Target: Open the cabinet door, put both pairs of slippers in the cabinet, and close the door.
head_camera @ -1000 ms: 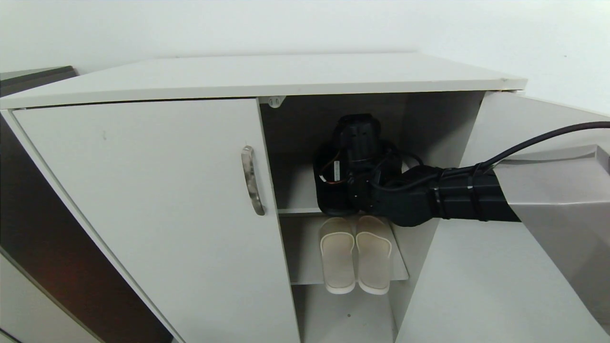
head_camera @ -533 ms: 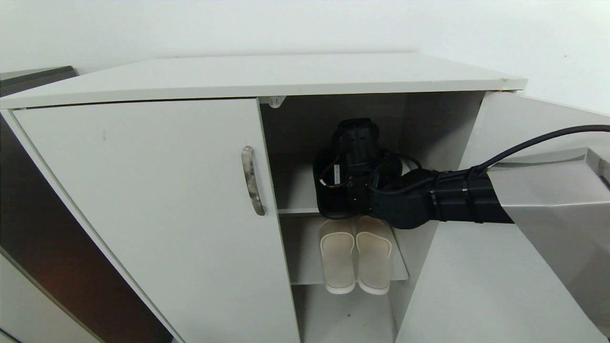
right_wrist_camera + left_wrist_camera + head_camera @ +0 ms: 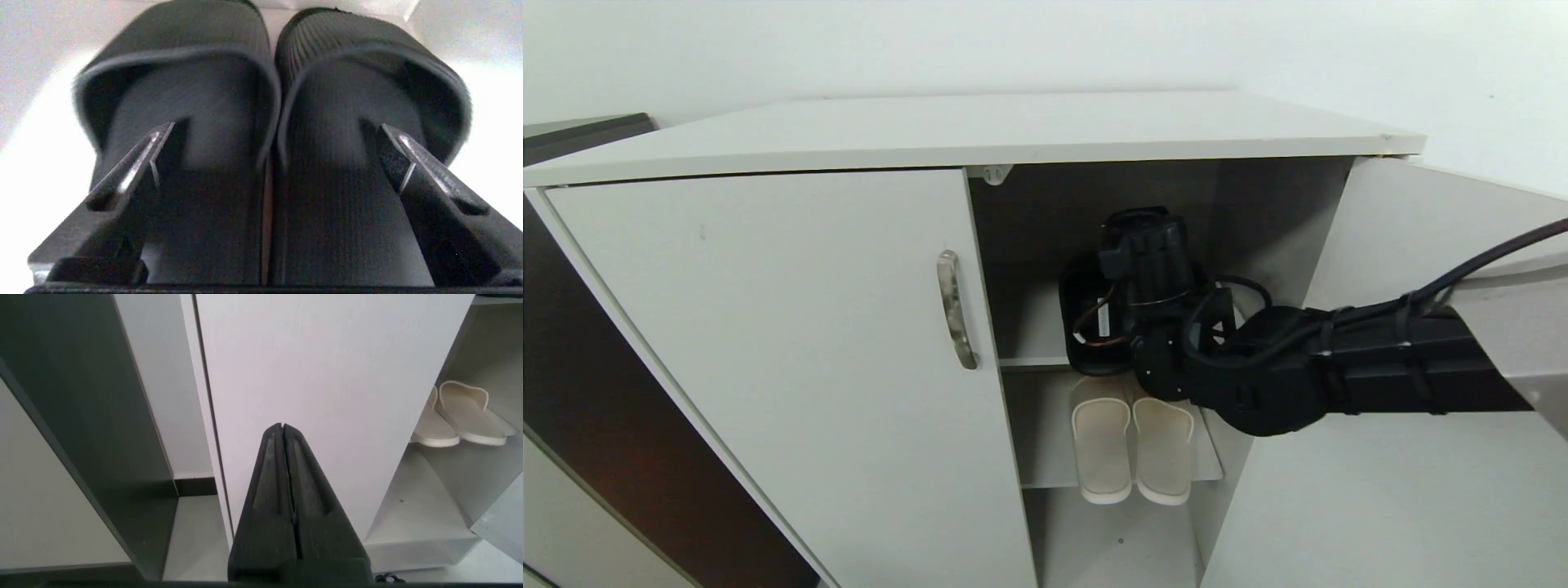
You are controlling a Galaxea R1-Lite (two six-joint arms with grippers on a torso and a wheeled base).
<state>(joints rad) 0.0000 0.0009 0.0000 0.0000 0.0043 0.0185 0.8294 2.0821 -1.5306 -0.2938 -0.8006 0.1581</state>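
Cabinet [image 3: 1013, 131] half open; left door [image 3: 768, 367] shut, metal handle [image 3: 956, 310] upright near its inner edge; left pincer [image 3: 282, 437] clenched on nothing, low down in front of that shut door; black slippers [image 3: 204, 98] sit side by side, touching, on the upper shelf [image 3: 1033, 359] inside the open right half; long axis front to back, strap openings face the wrist camera, so toes look to point at the back wall, heels at the shelf's front edge; white slippers [image 3: 1131, 441] on the lower shelf [image 3: 1045, 441] directly below, same front-to-back line, toes in, heels hanging a little over the shelf's front edge; right pincer [image 3: 276, 131] released, fingers [image 3: 135, 175] spread one on each outer side of the black pair, cannot tell if they touch the sides; right arm [image 3: 1339, 367] reaches in through the opening; right door [image 3: 1388, 237] swung wide on the far right. Judged: both pairs placed, pull-out and door closing left; risks: a spread finger catching a strap on the way out and dragging a black slipper off the shelf; white heels overhanging could foul the door or get knocked down when it swings shut; door swung before the arm is out would hit the arm.
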